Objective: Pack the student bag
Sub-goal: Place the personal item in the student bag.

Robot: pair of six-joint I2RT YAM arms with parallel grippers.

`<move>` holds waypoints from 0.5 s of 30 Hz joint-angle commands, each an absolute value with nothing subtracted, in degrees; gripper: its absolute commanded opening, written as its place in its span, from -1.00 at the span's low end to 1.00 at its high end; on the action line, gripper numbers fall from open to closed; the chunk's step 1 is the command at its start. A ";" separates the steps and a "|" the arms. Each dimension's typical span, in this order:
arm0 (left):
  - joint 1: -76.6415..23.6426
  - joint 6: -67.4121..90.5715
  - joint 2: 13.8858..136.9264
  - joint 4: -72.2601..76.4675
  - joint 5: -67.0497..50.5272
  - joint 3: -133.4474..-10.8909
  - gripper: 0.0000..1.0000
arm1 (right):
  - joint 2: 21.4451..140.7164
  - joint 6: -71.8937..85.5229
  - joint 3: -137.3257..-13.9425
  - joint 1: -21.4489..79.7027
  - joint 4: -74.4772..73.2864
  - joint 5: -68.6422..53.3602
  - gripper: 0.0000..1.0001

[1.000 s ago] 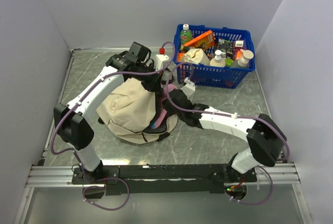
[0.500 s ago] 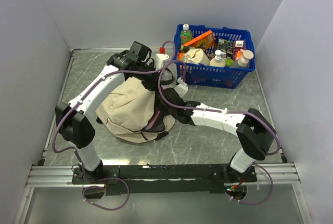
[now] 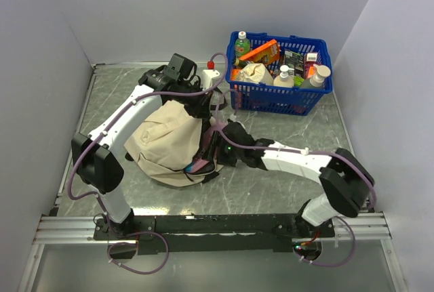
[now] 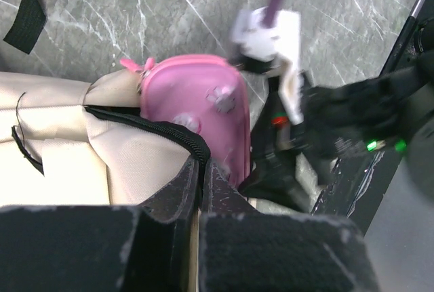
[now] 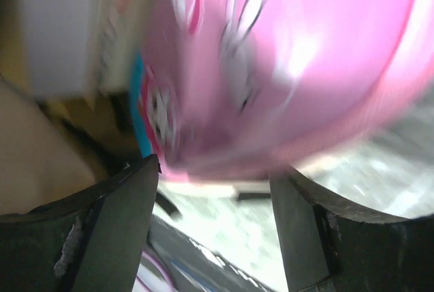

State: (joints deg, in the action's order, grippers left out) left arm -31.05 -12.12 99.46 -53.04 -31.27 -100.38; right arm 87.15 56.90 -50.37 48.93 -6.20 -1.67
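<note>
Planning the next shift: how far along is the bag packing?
Done: the pink pencil case looks partly in the mouth of the student bag. In hand: the left gripper pinches the bag's zipper edge, and the right gripper stands open at the case. Left: push it fully in; the blue basket holds many items.

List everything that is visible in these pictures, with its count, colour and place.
student bag: one, beige with black zipper trim, middle of the table, between the arms.
pencil case: one, pink, at the bag's opening.
basket: one, blue, far right, full of bottles and packets.
bottle: one, white with red cap, left of the basket.
table: one, grey marble.
left gripper: black, shut on the bag's zipper edge.
right gripper: black, open, right at the pencil case.
</note>
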 commanded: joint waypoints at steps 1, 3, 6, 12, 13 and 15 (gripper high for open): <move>-31.64 -11.16 97.82 -51.15 -34.80 -102.83 -0.98 | 79.81 50.29 -48.51 47.03 -5.78 -4.23 0.46; -31.64 -11.16 97.65 -50.98 -34.54 -102.75 -0.98 | 77.18 47.65 -47.21 44.84 -5.89 -5.26 0.50; -31.64 -11.25 97.21 -51.24 -34.37 -102.57 -0.98 | 73.92 45.53 -44.75 42.02 -6.50 -7.38 0.51; -31.64 -11.43 96.77 -51.59 -34.01 -102.39 -0.98 | 64.43 42.98 -41.22 32.44 -9.76 2.42 0.15; -31.55 -11.51 96.59 -51.59 -34.10 -102.48 -0.98 | 64.34 42.37 -41.66 32.08 -10.36 4.81 -0.02; -31.64 -11.43 96.77 -51.77 -34.28 -102.74 -0.98 | 66.61 41.58 -44.38 31.99 -12.39 8.42 -0.40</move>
State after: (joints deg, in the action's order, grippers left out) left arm -31.05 -12.14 99.46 -53.04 -31.24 -100.38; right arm 66.30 44.84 -41.45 32.60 -9.82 -0.60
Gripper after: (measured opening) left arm 0.033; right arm 0.472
